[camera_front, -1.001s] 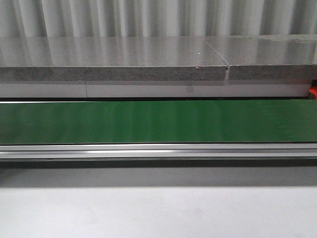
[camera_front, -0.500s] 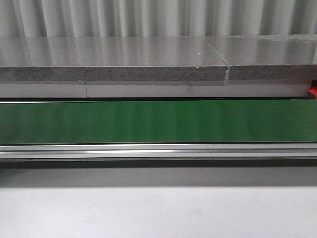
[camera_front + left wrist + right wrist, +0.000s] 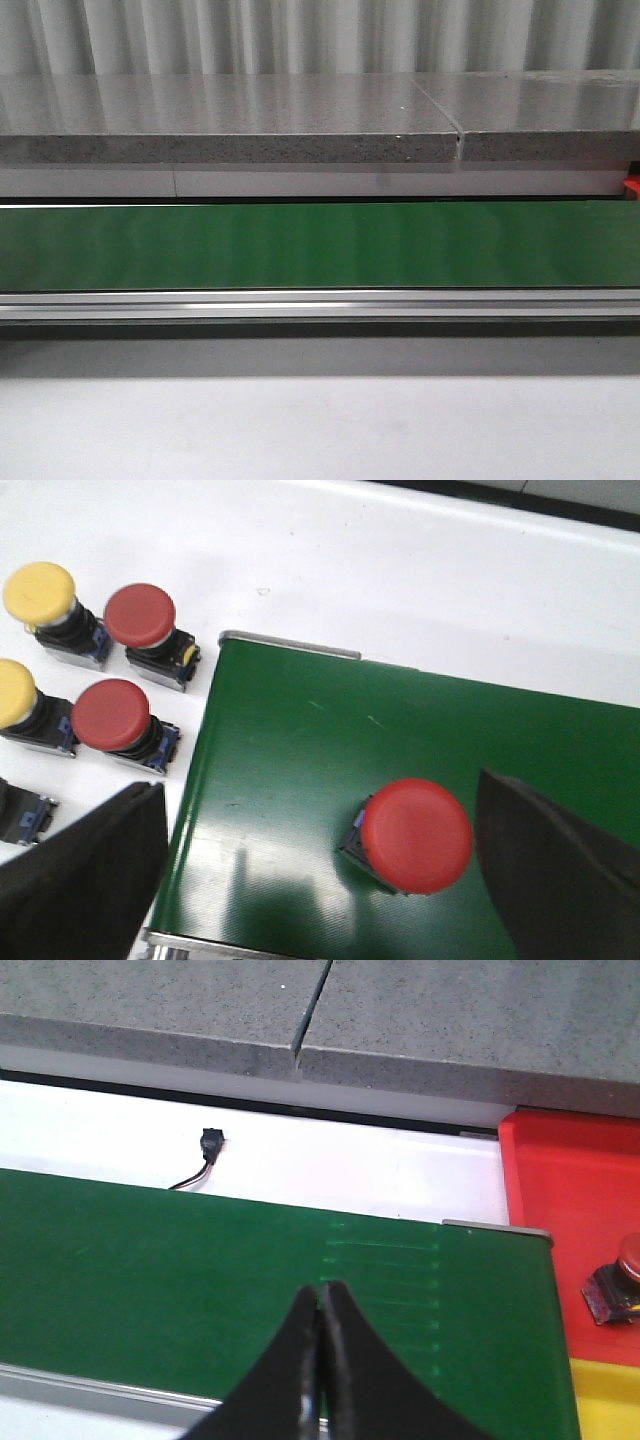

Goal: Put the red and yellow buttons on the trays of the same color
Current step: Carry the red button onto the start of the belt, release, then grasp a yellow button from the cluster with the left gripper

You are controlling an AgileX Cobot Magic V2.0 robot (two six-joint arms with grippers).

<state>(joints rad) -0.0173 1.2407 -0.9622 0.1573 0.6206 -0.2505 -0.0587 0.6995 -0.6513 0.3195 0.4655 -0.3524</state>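
While our left gripper (image 3: 320,880) hangs spread above the round red push-button (image 3: 413,834) on the green belt (image 3: 300,770) for conveying | right gripper (image 3: 320,1360) pinched empty, waiting by red tray (image 3: 570,1180).

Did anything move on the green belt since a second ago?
Nothing visibly changed. In the front view the green conveyor belt, its metal rail and the grey stone ledge look the same in all three pictures, and no button or arm comes into that view.
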